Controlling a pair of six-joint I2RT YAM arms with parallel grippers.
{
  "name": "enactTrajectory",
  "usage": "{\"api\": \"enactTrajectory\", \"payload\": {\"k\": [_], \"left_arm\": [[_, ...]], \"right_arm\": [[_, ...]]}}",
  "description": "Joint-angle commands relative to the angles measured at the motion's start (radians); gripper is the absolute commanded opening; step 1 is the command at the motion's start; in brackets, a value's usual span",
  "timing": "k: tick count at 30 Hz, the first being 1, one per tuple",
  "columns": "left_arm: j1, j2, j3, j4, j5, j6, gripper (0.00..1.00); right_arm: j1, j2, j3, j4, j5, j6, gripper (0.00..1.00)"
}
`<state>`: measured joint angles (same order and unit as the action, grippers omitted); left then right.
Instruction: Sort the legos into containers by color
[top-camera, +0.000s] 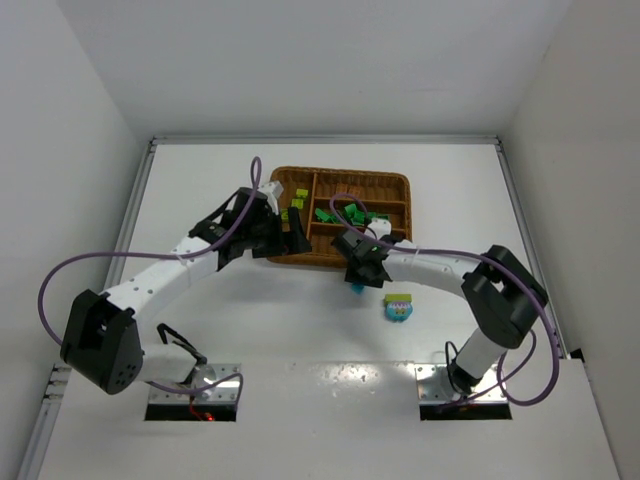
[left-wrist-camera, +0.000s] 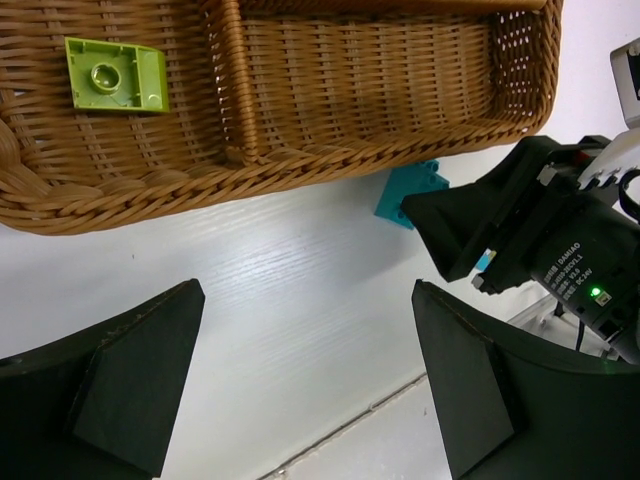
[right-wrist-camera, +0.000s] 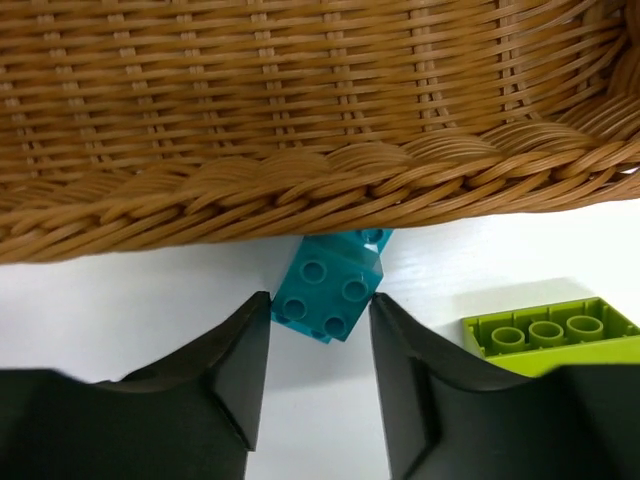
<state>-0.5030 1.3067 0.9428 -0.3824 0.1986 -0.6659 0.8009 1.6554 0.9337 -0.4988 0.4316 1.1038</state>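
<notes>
The brown wicker tray (top-camera: 400, 181) stands mid-table, with dark green bricks (top-camera: 350, 213) and lime bricks (top-camera: 297, 198) in its compartments. My right gripper (top-camera: 360, 274) is at the tray's near wall (right-wrist-camera: 300, 180). Its fingertips pinch a cyan brick (right-wrist-camera: 330, 290) by two opposite corners, close against the wicker. That brick also shows in the top view (top-camera: 357, 288) and in the left wrist view (left-wrist-camera: 410, 194). My left gripper (top-camera: 293, 232) hangs open and empty (left-wrist-camera: 305, 290) over bare table just in front of the tray's near-left edge (left-wrist-camera: 300, 160). A lime brick (left-wrist-camera: 115, 75) lies in the tray.
A lime brick (right-wrist-camera: 550, 335) lies on the table just right of my right gripper. In the top view it sits just behind a light blue piece (top-camera: 398, 308). The two grippers are close together, and the right wrist (left-wrist-camera: 560, 240) fills the right side of the left wrist view.
</notes>
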Motion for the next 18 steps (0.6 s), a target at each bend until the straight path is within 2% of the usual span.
{"api": "enactTrajectory", "payload": {"k": [1, 6, 10, 18], "left_arm": [[0.004, -0.018, -0.002, 0.02, 0.021, 0.003, 0.92], [0.004, -0.018, -0.002, 0.02, 0.021, 0.012, 0.92], [0.004, -0.018, -0.002, 0.02, 0.021, 0.012, 0.92], [0.004, -0.009, -0.002, 0.034, 0.073, 0.032, 0.92]], "right_arm": [[-0.003, 0.01, 0.043, -0.011, 0.056, 0.018, 0.43], [-0.003, 0.001, 0.043, -0.011, 0.067, 0.018, 0.34], [0.01, -0.04, 0.018, 0.021, 0.067, -0.028, 0.33], [0.011, -0.363, -0.205, 0.238, -0.2, -0.177, 0.33]]}}
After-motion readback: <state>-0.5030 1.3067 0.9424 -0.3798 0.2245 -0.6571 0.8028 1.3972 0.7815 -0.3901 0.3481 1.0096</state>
